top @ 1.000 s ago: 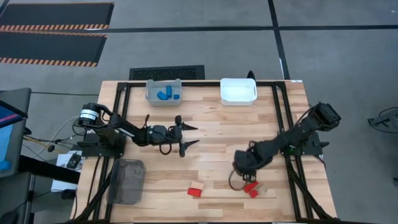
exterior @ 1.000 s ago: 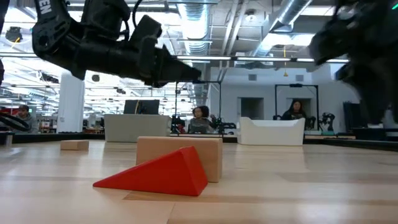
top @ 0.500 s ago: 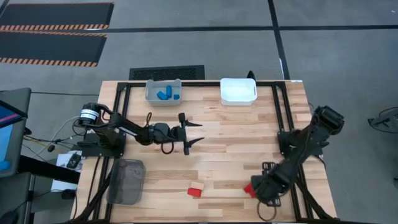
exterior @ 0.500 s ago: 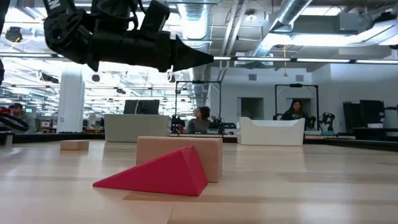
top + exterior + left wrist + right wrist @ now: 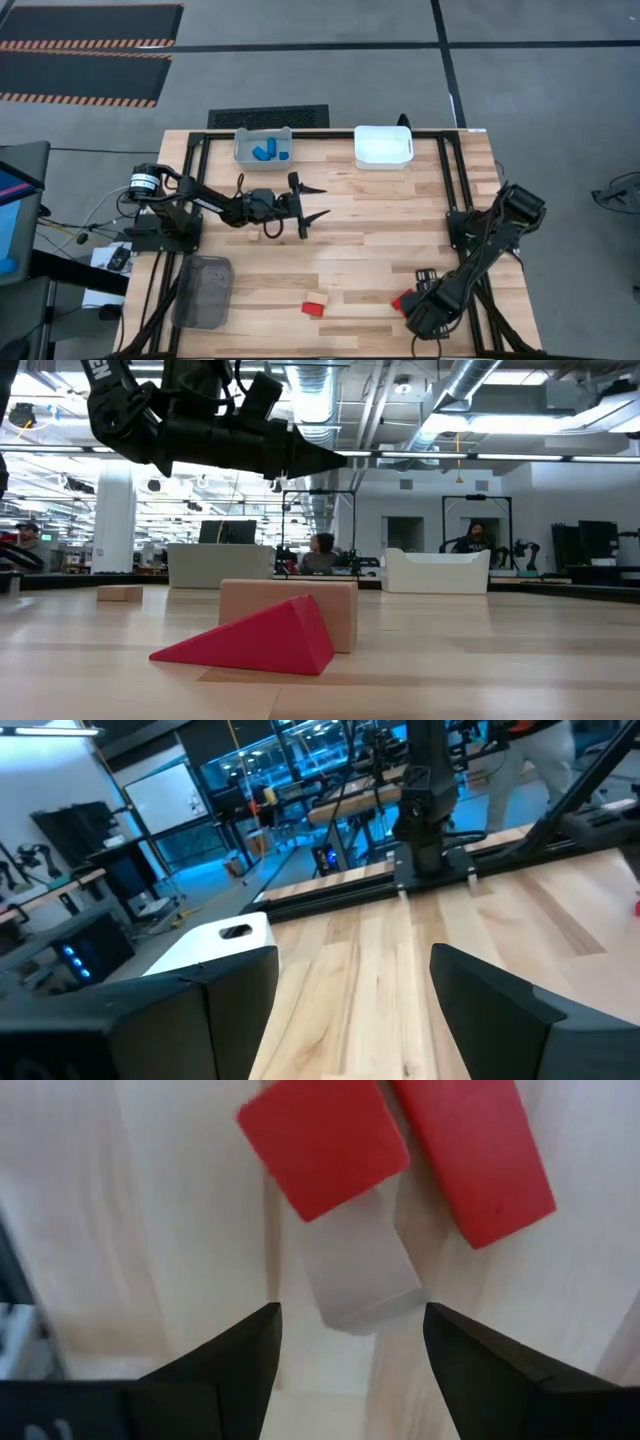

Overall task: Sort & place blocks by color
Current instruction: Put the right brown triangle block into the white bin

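— What's on the pale wooden slat table (image 5: pixel 350 230)?

— Blue wooden blocks (image 5: pixel 268 152) lie in the grey bin (image 5: pixel 262 147); red wooden blocks (image 5: pixel 400 1140) lie beneath the right gripper (image 5: pixel 350 1342), fingers spread, empty.

— The left gripper (image 5: pixel 307 201)?

— Mid-table, likewise parted, empty.

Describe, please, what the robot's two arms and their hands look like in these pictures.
Both arms are dark, nearly black, and jointed. The left arm has a round silver-and-black base joint and loose dark cables; its hand ends in two tapered, pointed fingers. The right hand shows two matte black, angular fingers.
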Controlling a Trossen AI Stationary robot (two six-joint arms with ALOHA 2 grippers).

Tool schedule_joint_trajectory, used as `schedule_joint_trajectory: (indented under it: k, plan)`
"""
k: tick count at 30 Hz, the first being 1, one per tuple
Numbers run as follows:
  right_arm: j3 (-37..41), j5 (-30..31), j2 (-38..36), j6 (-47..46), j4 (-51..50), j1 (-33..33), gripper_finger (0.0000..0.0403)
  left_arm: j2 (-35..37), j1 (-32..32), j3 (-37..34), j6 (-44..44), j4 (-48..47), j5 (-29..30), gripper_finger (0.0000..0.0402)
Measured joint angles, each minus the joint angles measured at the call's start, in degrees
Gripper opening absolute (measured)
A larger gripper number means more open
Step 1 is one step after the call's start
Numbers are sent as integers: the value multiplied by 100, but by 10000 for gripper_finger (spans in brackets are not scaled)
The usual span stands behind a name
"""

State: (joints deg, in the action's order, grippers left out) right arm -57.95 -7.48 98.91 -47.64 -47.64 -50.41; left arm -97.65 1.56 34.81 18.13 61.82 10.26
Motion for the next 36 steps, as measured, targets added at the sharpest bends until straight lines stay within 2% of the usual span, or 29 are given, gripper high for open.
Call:
schedule_joint_trajectory:
  k: [6, 16, 20, 28, 34, 36]
  plan:
    - [-6, 4, 218, 459, 186, 74, 270, 0, 2, 0, -26, 9, 2, 253]
    - [-20, 14, 230, 480, 397, 257, 262, 0, 4, -2, -26, 13, 2, 253]
    - [-160, 8, 228, 678, 425, 265, 229, 0, 4, -2, -28, 13, 2, 253]
    - [-232, -36, 209, 955, 290, 275, 115, 0, 4, -4, -87, -34, 10, 253]
    - [-210, 15, -24, 1028, -168, 516, 116, 0, 4, -4, -113, -54, 76, 253]
    - [-210, 263, -258, 1074, -342, 609, 131, 0, 4, -4, -200, -151, 89, 253]
